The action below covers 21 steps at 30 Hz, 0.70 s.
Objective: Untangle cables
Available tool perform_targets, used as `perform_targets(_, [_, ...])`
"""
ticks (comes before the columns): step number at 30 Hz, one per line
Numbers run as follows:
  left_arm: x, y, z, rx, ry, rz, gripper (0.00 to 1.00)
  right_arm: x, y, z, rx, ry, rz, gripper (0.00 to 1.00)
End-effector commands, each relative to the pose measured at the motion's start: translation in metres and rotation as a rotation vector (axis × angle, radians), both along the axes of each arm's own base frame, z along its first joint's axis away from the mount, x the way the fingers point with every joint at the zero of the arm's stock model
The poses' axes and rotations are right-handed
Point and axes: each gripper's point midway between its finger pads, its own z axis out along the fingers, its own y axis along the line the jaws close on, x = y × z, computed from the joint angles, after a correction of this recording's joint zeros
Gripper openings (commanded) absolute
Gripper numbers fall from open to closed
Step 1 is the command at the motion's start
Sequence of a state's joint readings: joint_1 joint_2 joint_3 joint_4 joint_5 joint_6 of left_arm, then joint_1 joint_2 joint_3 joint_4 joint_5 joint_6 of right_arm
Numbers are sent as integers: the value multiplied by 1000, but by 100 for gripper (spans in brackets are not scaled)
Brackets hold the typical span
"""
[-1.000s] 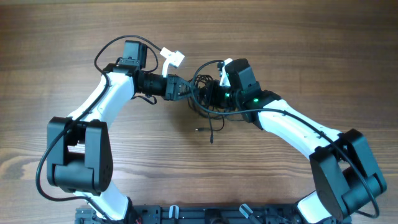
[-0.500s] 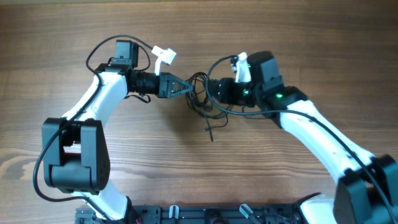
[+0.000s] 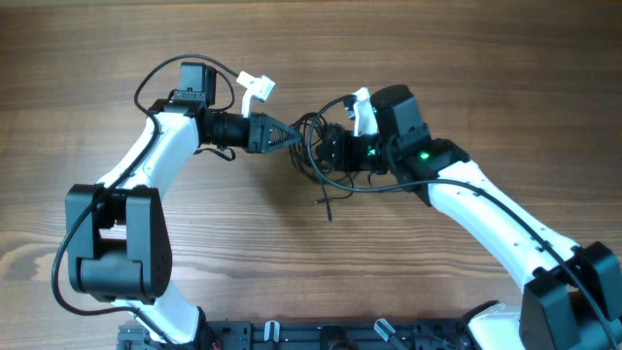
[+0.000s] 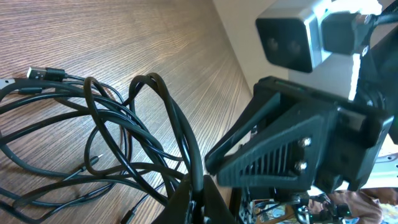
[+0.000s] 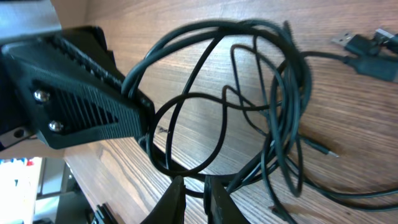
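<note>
Now, the right gripper (image 3: 328, 151) had swung back in toward the left gripper (image 3: 292, 139) after pulling away half a second before, so we lost some of the spread we had won. The left one had stayed put, fingers pinched shut on a couple of strands. The right's fingers were all but closed, seemingly on a strand too. The cables (image 3: 316, 160) sat bunched between the two tips, loose ends trailing on the table (image 3: 437, 58); we judged them still tangled.
</note>
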<state>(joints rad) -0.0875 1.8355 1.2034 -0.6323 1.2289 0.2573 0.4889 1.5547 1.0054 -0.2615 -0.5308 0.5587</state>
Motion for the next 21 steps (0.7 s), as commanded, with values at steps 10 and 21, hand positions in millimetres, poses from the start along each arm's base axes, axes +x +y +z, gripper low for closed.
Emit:
perform_targets(10, [-1,-1,6,-29,-17,-11,4,4,18,8,-12,-96,37,8])
perform_targets(21, [-2,-1,6,-30,-1,-7,4,6,23,-7,-21,-74,46,6])
